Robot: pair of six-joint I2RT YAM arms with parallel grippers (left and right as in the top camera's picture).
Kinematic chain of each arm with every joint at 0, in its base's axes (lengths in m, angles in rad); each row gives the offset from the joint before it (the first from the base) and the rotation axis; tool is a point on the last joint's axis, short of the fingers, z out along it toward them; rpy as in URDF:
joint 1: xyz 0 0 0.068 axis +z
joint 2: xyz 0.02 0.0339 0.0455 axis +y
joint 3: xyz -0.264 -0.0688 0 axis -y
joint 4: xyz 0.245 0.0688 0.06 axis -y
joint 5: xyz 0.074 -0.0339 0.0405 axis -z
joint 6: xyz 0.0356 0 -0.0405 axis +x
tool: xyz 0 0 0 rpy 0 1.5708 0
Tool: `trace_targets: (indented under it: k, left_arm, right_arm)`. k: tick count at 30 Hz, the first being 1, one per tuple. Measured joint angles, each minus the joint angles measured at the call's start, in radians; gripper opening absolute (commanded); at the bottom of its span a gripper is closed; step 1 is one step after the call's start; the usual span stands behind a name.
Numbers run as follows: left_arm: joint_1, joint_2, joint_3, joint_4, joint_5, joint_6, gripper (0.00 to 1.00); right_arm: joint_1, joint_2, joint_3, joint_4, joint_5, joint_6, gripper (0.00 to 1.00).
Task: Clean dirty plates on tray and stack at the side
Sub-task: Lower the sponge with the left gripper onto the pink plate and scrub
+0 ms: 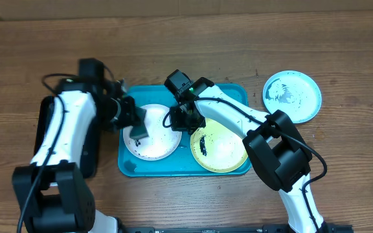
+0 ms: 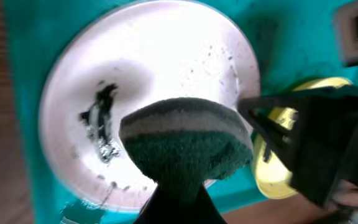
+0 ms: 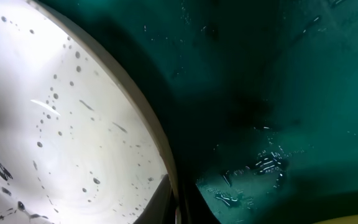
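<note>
The turquoise tray (image 1: 129, 165) holds a white plate (image 1: 155, 139) with a dark smear and specks, and a yellow-green plate (image 1: 222, 150) with dark smears. A light blue plate (image 1: 292, 96) lies on the table at the right, off the tray. My left gripper (image 1: 136, 127) is shut on a dark green sponge (image 2: 185, 140), held over the white plate (image 2: 154, 68) near its smear. My right gripper (image 1: 184, 121) is shut on the white plate's right rim. In the right wrist view the rim (image 3: 160, 155) runs between the fingers (image 3: 157, 202), above the wet tray (image 3: 278, 93).
A narrow black tray (image 1: 90, 158) lies left of the turquoise one, under my left arm. The right arm (image 1: 238, 113) reaches across the tray's back right corner. Bare wooden table (image 1: 342, 175) surrounds the trays.
</note>
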Motion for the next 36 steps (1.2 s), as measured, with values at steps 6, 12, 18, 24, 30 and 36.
trace_targets:
  k: [6,12,18,24,30,36]
  left_arm:
    - [-0.086,0.000,-0.153,0.185,-0.003,-0.029,0.04]
    - [-0.145,0.000,-0.232,0.341,-0.036,-0.075,0.04]
    - [-0.145,0.000,-0.291,0.420,-0.137,-0.135,0.04]
    - [-0.145,0.000,-0.296,0.412,-0.240,-0.156,0.04]
    - [-0.146,-0.002,-0.296,0.394,-0.395,-0.156,0.04]
    - [-0.145,-0.004,-0.263,0.351,-0.514,-0.129,0.04]
  right_arm:
    - [0.000,0.000,0.000,0.000,0.000,0.001,0.04]
    - [0.000,0.000,0.000,0.000,0.000,0.003,0.04]
    - [0.000,0.000,0.000,-0.001,0.000,0.004,0.04]
    - [0.000,0.000,0.000,-0.002,0.000,0.004,0.04]
    - [0.000,0.000,0.000,-0.008,0.000,0.004,0.04]
    - [0.000,0.000,0.000,-0.013,0.001,0.004,0.04]
